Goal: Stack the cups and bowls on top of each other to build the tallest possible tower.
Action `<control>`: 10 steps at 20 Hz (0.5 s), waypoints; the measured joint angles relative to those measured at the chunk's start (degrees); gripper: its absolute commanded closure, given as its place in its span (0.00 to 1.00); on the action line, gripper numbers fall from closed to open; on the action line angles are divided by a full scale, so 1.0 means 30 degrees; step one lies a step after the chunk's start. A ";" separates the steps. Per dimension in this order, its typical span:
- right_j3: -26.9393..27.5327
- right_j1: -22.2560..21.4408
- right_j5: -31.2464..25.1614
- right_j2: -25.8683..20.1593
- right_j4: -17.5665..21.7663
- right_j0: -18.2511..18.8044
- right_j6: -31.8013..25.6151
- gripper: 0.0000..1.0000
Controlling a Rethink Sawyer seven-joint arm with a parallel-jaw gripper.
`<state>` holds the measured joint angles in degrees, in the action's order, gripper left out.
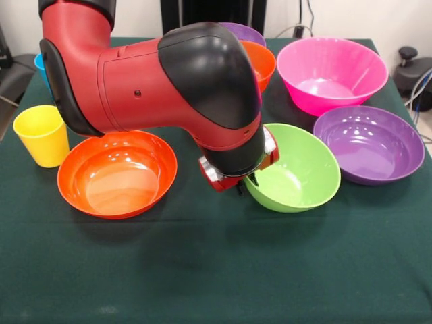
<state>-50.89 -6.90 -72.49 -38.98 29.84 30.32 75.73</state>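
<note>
My gripper (248, 182) hangs under the big red and black arm at the left rim of the medium green bowl (300, 169). It is shut on that rim, and the bowl is tilted. The wrist hides most of the gripper. The wide orange bowl (118, 173) sits to the left of the gripper. The yellow cup (40, 135) stands upright at the far left. A purple bowl (371, 143) sits at the right and the largest pink bowl (331, 71) behind it. A small orange bowl (263, 62), a second purple bowl (246, 32) and the blue cup (39, 64) peek out from behind the arm.
The arm (155, 81) hides the middle of the dark green table (216, 270) at the back. The red bowl and the purple cup are out of view. Black equipment (413, 71) and cables lie beyond the table's right edge.
</note>
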 measured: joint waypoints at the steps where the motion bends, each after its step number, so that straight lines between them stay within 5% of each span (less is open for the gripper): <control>1: -0.0031 -0.0002 0.0000 0.0000 -0.0059 0.0022 0.0000 1.00; 10: -0.0089 0.0028 -0.0316 -0.0003 -0.0499 0.0402 0.0000 1.00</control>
<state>-51.15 -6.82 -73.44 -38.99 28.35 31.53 75.73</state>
